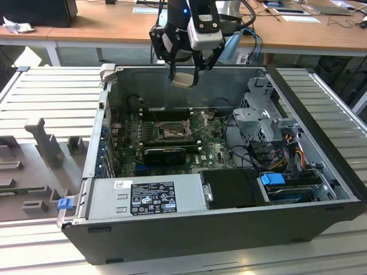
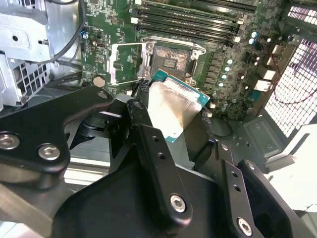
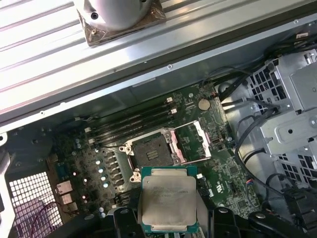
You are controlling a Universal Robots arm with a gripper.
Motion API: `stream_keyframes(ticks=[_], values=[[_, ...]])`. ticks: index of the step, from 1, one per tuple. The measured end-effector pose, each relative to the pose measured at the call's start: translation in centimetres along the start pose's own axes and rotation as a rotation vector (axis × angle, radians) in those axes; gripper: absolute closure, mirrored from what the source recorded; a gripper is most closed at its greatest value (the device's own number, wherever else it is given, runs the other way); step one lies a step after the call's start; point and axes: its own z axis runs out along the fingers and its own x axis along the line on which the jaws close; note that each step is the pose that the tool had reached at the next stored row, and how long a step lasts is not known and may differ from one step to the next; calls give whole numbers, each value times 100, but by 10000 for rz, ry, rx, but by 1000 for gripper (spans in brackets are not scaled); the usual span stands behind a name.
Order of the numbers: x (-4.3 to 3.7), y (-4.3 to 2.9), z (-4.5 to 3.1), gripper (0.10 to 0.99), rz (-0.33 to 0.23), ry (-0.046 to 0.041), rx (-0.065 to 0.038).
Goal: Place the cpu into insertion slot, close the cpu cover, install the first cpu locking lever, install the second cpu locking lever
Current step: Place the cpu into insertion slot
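In the exterior view, the insertion slot [image 1: 171, 133] lies uncovered on the motherboard [image 1: 213, 146] inside the open computer case [image 1: 172, 229]. Well above it, the gripper [image 1: 184, 78] pinches the cpu [image 3: 167, 201] between its fingers. The cpu cover [image 3: 203, 140] is swung open just beside the slot.

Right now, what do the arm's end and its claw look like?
The black metal claw has jointed, flat-sided linkage fingers studded with round silver screw heads. Above it sits a pale grey boxy module with a dark face. A small blue light glows on the black wrist, and black cables loop beside it.
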Motion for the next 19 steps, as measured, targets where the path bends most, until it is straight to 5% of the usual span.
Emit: stream_keyframes(ticks=[4, 19], values=[[0, 0, 2, 561, 489, -59, 36], [-1, -2, 30, 561, 913, -103, 48]])
